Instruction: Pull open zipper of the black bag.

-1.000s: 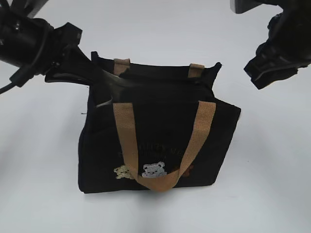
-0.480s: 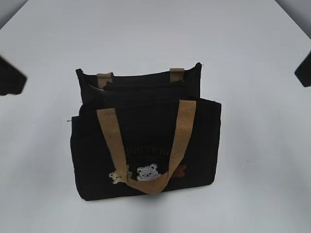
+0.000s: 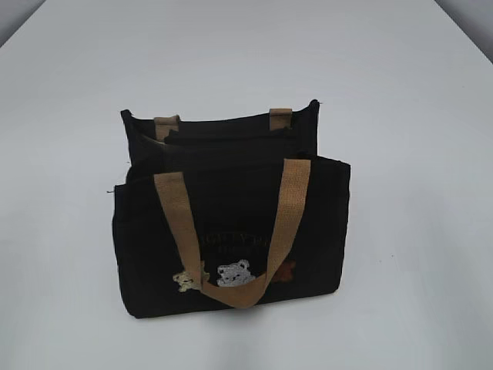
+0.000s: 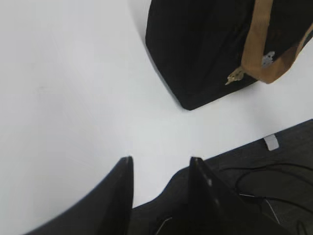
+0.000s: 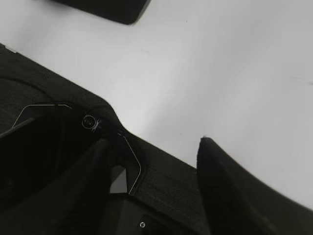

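The exterior view shows the black bag (image 3: 231, 223) standing upright mid-bench (image 3: 400, 116), its zipper (image 3: 223, 139) line along the gaping top, bears below faint, unreadable lettering. Neither arm appears there. The left wrist view shows the left fingers (image 4: 161, 186) parted and empty over the bench edge, cables on dark floor beyond; the right fingers (image 5: 156, 161) stand wide, empty.

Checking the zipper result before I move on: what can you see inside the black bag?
The black bag gapes at its top, between the tan handles. Only dark fabric folds show there. Any contents and the zipper pull cannot be made out; the interior is too dark.
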Controlling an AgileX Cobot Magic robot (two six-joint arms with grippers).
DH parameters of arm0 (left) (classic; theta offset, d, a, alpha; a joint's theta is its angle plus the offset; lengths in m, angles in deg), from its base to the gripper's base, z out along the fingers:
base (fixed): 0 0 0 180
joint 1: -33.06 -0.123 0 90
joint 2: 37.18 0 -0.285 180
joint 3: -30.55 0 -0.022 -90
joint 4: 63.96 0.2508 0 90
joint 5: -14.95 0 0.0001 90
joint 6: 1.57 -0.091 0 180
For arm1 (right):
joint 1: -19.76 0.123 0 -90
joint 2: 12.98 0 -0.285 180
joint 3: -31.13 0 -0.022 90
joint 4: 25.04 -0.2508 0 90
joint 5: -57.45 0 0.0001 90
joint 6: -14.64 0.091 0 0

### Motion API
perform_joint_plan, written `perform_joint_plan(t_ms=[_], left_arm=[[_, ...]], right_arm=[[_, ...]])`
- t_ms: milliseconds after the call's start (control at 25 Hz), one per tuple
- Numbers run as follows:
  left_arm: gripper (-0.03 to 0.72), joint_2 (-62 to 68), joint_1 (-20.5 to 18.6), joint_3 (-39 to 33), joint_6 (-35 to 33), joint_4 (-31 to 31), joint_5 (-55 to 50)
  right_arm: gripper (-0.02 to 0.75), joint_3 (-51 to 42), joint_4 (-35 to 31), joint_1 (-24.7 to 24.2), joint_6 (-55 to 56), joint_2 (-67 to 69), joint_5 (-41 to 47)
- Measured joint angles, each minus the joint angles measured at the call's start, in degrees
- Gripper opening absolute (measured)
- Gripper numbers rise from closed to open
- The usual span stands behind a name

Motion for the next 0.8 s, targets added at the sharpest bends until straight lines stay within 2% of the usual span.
perform_joint_plan(t_ms=[200,280,520,800], left_arm=[[0.413,-12.56,0.0,-4.43,0.02,2.53,-1.55],[0.442,-15.46,0.0,-4.97,0.02,2.72,-1.34],[0.456,-17.07,0.0,-6.94,0.02,2.38,3.55],[0.457,-17.07,0.0,-7.16,0.02,2.23,4.06]], right_arm=[[0.435,-7.94,-0.14,0.0,-0.16,-13.93,0.14],[0.435,-9.97,-0.14,0.0,-0.37,-19.09,0.12],[0.436,-12.75,-0.51,0.0,-0.92,-26.4,-6.29],[0.436,-13.62,-1.7,0.0,-3.37,-26.43,-6.71]])
